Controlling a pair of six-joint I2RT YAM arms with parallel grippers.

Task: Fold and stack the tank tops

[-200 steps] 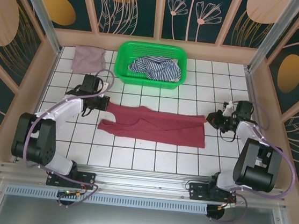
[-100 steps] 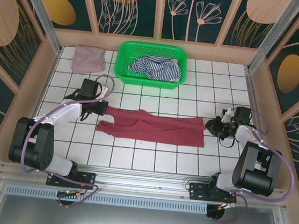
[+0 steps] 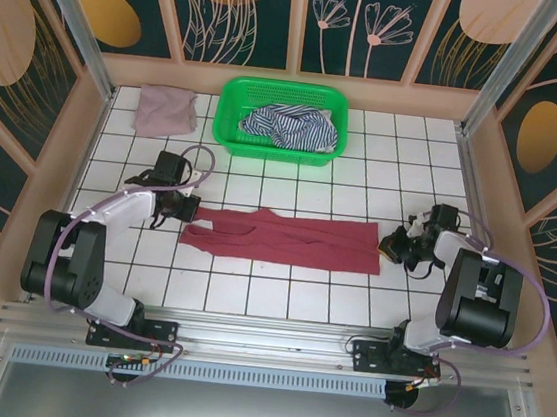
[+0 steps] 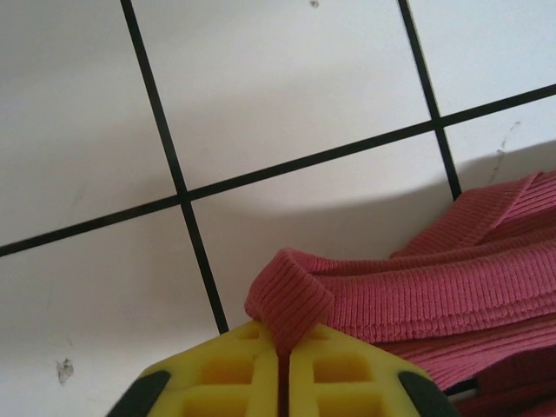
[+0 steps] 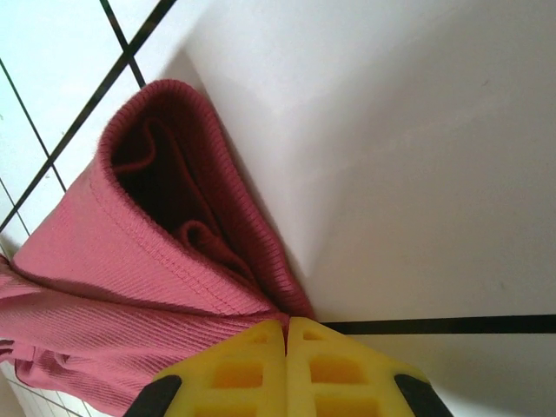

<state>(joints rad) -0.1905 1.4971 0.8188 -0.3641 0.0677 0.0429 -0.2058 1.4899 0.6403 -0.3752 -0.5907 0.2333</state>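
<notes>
Both my arms sit low, wrists turned inward, grippers pinched.
My left arm bows out to the left and reaches toward the middle. The left gripper is down low, with its yellow fingers pressed together on a strap of the maroon tank top. My right arm folds tight at the right. The right gripper points left, its jaws closed on the top's other end.

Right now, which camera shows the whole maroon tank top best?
Top external: the maroon tank top is visible full length, end to end. Left wrist shows a ribbed strap loop pinched by the left gripper; right wrist shows the folded end pinched by the right gripper.
</notes>
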